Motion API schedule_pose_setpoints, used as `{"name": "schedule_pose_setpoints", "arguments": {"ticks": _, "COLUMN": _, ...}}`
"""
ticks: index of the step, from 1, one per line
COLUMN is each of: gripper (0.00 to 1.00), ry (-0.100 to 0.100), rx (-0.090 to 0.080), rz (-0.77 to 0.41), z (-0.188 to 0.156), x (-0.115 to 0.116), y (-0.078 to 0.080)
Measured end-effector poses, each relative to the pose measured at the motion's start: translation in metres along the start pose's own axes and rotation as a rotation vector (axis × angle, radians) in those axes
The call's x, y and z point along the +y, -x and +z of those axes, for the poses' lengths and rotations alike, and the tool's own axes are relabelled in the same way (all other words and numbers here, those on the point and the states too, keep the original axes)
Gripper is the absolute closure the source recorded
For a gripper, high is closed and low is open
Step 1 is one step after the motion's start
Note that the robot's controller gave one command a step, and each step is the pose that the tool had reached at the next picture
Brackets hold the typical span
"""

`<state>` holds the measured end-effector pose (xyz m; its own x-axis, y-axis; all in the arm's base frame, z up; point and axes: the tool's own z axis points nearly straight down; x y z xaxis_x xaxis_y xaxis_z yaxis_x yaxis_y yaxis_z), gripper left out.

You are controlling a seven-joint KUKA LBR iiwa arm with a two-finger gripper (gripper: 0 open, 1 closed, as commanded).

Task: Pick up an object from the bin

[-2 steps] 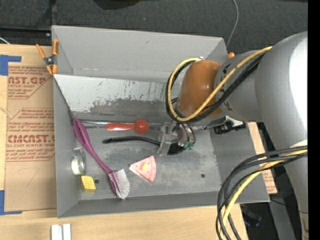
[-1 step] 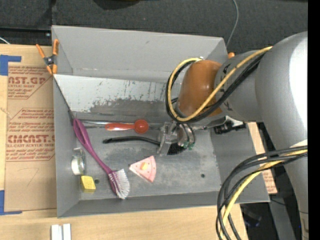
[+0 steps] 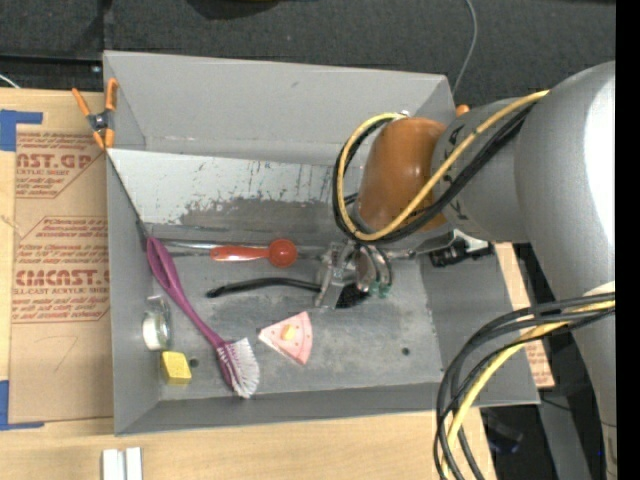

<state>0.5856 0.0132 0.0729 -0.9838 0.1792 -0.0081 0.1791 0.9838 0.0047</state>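
Pincer (image 3: 338, 286) sits low in the bin (image 3: 270, 98), right at the right-hand end of a thin black utensil (image 3: 260, 287) lying on the floor. Whether it is open or closed cannot be told: the wrist and its cables crowd that spot, and nothing can be seen gripped.

The utensil is the nearest thing and, by my reading, the likely pick. Its long axis runs left to right, almost level, stretching leftward away from the pincer. So the pincer stands over one tip, not over the middle. A grasp here would take the utensil by its end, and it might swing or slip when raised. A small shift leftward along the shaft would give a more balanced hold.

A red spoon (image 3: 255, 253) lies just above the utensil and parallel to it, close enough to be nudged. A pink wedge (image 3: 288, 338) lies below the utensil, apart from it. A purple brush (image 3: 195, 318) slants down just beyond the utensil's left end.
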Motion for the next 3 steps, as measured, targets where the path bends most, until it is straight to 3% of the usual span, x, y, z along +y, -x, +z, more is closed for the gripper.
{"name": "schedule_pose_setpoints", "arguments": {"ticks": 1, "gripper": 1.00, "ry": -0.001, "rx": 0.010, "rz": 0.000, "z": -0.023, "x": 0.000, "y": -0.003}}
{"name": "schedule_pose_setpoints", "arguments": {"ticks": 2, "gripper": 1.00, "ry": 0.001, "rx": 0.000, "rz": -0.001, "z": -0.054, "x": 0.001, "y": 0.000}}
{"name": "schedule_pose_setpoints", "arguments": {"ticks": 3, "gripper": 1.00, "ry": 0.001, "rx": 0.004, "rz": -0.001, "z": -0.063, "x": 0.001, "y": -0.001}}
